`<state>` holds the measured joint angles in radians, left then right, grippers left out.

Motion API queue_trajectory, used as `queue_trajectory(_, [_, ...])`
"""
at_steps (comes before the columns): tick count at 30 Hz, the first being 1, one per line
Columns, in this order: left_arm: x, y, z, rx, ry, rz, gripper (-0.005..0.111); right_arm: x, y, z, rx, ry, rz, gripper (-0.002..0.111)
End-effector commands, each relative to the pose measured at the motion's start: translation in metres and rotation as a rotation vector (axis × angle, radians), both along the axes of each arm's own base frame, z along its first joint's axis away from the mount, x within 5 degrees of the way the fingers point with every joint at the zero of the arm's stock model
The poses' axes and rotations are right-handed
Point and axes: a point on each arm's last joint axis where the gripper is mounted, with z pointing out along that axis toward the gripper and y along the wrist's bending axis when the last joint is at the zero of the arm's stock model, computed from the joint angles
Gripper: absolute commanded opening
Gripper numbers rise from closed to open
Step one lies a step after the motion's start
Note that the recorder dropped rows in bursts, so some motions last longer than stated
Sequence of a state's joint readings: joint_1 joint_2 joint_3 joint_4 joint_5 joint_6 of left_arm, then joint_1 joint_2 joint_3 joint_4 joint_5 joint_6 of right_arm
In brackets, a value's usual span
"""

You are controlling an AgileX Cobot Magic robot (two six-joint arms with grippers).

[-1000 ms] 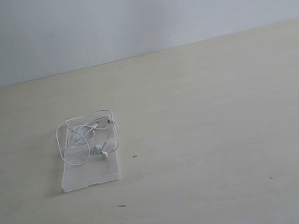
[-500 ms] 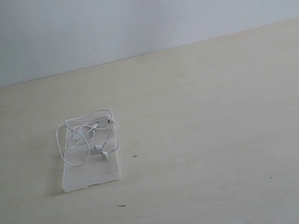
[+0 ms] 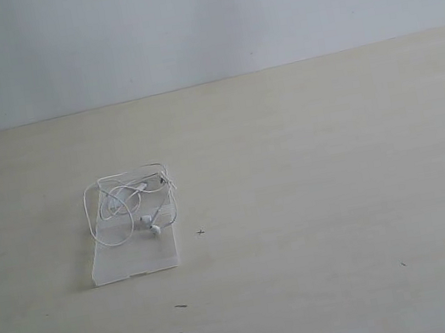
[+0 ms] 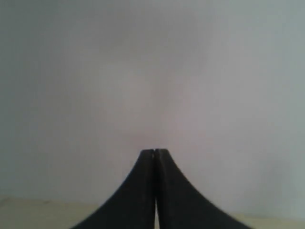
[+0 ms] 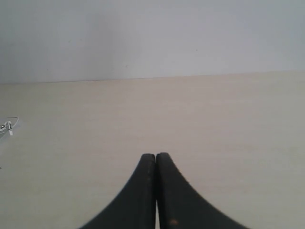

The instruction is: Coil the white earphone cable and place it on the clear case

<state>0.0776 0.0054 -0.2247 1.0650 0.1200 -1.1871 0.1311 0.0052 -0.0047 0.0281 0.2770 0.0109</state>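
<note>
The white earphone cable (image 3: 130, 202) lies in loose loops on the far part of the clear case (image 3: 135, 259), left of the middle of the table in the exterior view; two earbuds rest near the case's middle. Neither arm shows in that view. My left gripper (image 4: 155, 151) is shut with nothing between its black fingers and faces a pale wall. My right gripper (image 5: 156, 155) is shut and empty, held over bare table. A small bit of the earphone cable (image 5: 8, 126) shows at the edge of the right wrist view.
The light wooden table (image 3: 323, 200) runs back to a white wall (image 3: 196, 16). A few small dark specks (image 3: 201, 231) mark the tabletop near the case.
</note>
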Motion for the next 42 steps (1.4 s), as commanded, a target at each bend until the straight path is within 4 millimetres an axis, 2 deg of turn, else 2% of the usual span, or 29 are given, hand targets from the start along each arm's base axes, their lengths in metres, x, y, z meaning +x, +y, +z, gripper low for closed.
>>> queue_trajectory(1, [0.001, 0.007, -0.02, 0.158, 0.254, 0.103, 0.0, 0.0, 0.0, -0.001, -0.01, -0.004, -0.002, 0.0])
queue_trajectory(8, [0.003, -0.001, -0.042, 0.034, 0.432, -0.011, 0.0, 0.0, 0.0, -0.001, -0.01, -0.004, -0.002, 0.0])
queue_trajectory(15, [0.015, -0.003, -0.103, 0.049, 0.552, -0.05, 0.0, 0.0, 0.0, -0.001, -0.01, -0.004, -0.002, 0.0])
queue_trajectory(21, [0.016, -0.009, -0.101, 0.127, 0.537, -0.117, 0.0, 0.0, 0.0, -0.001, -0.01, -0.004, -0.002, 0.0])
queue_trajectory(42, [0.016, -0.01, -0.101, 0.061, 0.524, -0.117, 0.0, 0.0, 0.0, -0.001, -0.01, -0.004, -0.002, 0.0])
